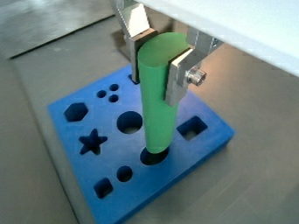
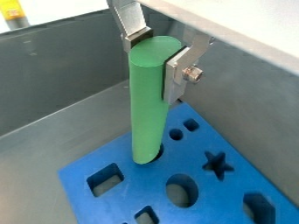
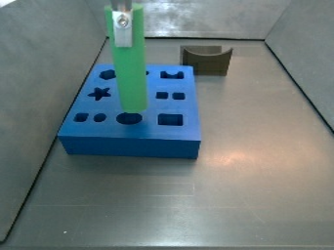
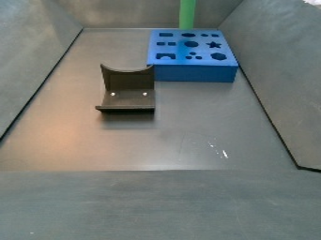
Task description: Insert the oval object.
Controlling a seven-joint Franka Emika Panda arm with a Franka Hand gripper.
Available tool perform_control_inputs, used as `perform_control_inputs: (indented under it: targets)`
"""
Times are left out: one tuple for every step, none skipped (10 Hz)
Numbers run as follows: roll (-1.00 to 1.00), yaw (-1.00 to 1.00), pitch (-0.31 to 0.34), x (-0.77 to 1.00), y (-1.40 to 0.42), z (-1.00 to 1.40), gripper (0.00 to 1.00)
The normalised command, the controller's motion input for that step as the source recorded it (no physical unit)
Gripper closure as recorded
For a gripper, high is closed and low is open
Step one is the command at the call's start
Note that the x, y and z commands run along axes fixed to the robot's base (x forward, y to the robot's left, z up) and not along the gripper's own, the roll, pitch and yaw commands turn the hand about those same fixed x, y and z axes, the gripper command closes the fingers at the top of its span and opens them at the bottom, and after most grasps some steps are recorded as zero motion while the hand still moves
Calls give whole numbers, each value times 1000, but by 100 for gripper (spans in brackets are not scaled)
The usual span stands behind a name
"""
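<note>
My gripper [image 1: 158, 63] is shut on the top of the oval object [image 1: 159, 105], a long bright green smooth peg that it holds upright. The same grip shows in a wrist view [image 2: 156, 59] on the peg [image 2: 145, 105]. The peg's lower end hangs just above a dark hole midway along one edge of the blue block [image 1: 82, 179]. In a side view the gripper [image 3: 120, 21] holds the peg [image 3: 128, 68] over the block [image 3: 131, 139]. In a side view [image 4: 189, 13] only the peg shows, above the block [image 4: 191, 58].
The blue block has several other holes: a star [image 1: 91, 140], a large round one [image 1: 128, 121], a hexagon [image 1: 76, 109] and squares. A dark olive block with a curved notch [image 3: 206, 59] [image 4: 126, 90] stands apart on the grey floor. Grey walls enclose the bin.
</note>
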Motion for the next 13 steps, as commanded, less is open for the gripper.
perform_control_inputs:
  targets:
    - [-4, -940, 44, 0, -31, -117, 100]
    - [-46, -363, 13, -89, -9, -183, 100]
    - [0, -89, 0, -49, 0, -123, 100]
    - [0, -60, 34, 0, 0, -49, 100]
    - [0, -166, 41, -26, 0, -134, 100]
    - [-103, -317, 36, 0, -29, -117, 100]
    - [-114, -389, 34, 0, -40, -86, 100]
    - [-77, -397, 50, 0, -3, -131, 100]
    - [-71, -371, 56, 0, 0, -146, 100]
    - [-67, -349, 51, 0, 0, -174, 100]
    - [-63, -329, 51, 0, 0, -200, 100]
    - [-80, -309, 44, 20, 0, -203, 100]
    - [-76, -274, 43, 69, 0, -209, 100]
